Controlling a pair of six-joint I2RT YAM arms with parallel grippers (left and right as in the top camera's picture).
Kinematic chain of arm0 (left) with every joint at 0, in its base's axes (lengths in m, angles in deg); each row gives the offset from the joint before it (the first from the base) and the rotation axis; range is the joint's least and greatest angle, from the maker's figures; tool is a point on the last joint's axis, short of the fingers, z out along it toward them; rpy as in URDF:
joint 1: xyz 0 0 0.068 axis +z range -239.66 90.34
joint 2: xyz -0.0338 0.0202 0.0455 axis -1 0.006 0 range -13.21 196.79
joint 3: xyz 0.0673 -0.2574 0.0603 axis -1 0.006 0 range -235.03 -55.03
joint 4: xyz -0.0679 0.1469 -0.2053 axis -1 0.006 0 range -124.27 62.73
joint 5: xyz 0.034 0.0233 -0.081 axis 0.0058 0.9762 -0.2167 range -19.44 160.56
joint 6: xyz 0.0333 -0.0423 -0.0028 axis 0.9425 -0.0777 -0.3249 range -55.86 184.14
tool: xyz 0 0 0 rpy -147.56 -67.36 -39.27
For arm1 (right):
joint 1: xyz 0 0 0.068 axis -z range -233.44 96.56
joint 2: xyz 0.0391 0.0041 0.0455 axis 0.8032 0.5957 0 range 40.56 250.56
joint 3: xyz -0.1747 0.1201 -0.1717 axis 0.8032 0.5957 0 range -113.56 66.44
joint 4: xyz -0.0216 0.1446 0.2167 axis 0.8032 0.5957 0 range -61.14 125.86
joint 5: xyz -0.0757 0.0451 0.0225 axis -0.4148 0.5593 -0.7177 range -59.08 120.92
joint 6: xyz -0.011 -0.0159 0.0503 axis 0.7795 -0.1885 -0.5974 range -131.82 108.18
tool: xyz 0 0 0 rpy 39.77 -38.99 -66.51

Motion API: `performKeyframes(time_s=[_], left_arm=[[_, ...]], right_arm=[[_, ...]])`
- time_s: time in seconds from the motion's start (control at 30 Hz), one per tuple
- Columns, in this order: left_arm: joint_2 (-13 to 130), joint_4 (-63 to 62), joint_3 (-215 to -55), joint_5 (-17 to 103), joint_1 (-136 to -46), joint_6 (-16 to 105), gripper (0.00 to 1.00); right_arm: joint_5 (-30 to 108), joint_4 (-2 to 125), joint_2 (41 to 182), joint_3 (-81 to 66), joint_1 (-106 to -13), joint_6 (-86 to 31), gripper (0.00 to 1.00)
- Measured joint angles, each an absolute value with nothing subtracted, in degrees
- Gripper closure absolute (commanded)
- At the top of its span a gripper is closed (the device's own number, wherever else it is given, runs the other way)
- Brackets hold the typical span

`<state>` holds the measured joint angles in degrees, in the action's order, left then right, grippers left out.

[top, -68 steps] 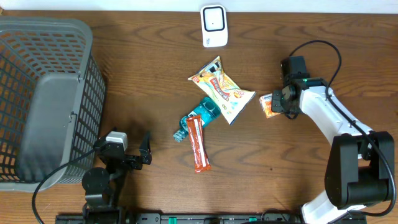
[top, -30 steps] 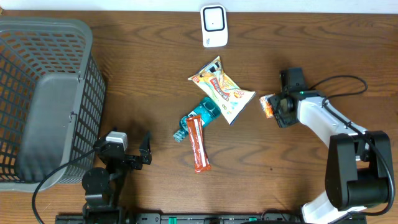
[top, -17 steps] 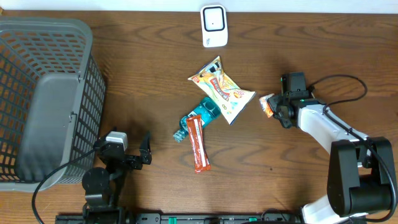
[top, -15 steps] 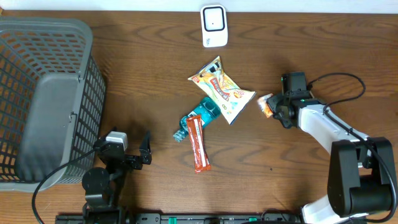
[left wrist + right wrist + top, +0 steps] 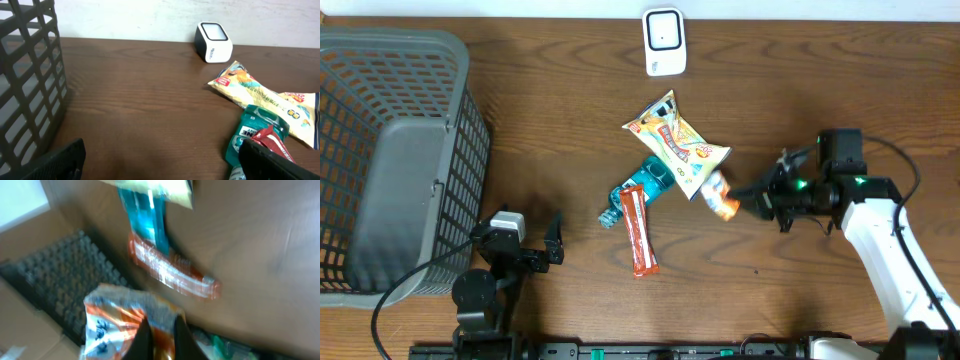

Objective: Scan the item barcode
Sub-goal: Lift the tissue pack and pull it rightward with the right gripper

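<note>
A small orange-and-white snack packet (image 5: 720,196) hangs above the table beside the yellow bag, with my right gripper (image 5: 740,202) shut on its end. The right wrist view is blurred; there the packet (image 5: 117,317) sits pinched between the dark fingers (image 5: 142,341). The white barcode scanner (image 5: 663,41) stands at the table's far edge, also seen in the left wrist view as the scanner (image 5: 213,42). My left gripper (image 5: 554,240) is held above the table at the front left, open, with nothing between its fingers (image 5: 60,160).
A yellow snack bag (image 5: 677,143), a teal bottle (image 5: 642,183) and a red bar (image 5: 640,230) lie together mid-table. A grey mesh basket (image 5: 390,150) fills the left side. The right wrist view shows the red bar (image 5: 172,275) and the basket (image 5: 60,275) beyond it.
My right gripper shut on the orange packet at the right, lifted it and carried it left toward the yellow bag. The right arm swung round. The left arm stayed still.
</note>
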<state>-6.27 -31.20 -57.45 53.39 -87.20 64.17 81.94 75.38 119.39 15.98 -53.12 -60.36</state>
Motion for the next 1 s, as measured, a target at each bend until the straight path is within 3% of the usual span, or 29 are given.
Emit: performKeyframes(time_s=[0.23,0.37,0.77,1.0], left_arm=[[-6.23,-31.22,-57.45,53.39,-87.2,64.17,0.02],[-6.23,-31.2,-57.45,53.39,-87.2,64.17,0.02],[-6.23,-31.22,-57.45,53.39,-87.2,64.17,0.02],[-6.23,-31.22,-57.45,53.39,-87.2,64.17,0.02]], right_arm=[[91.19,101.42,118.43,16.16,-53.12,-58.74,0.98],[92.81,107.93,118.41,16.16,-53.12,-55.31,0.98],[90.82,115.62,118.39,16.16,-53.12,-46.54,0.99],[90.03,107.49,118.39,16.18,-53.12,-36.31,0.99]])
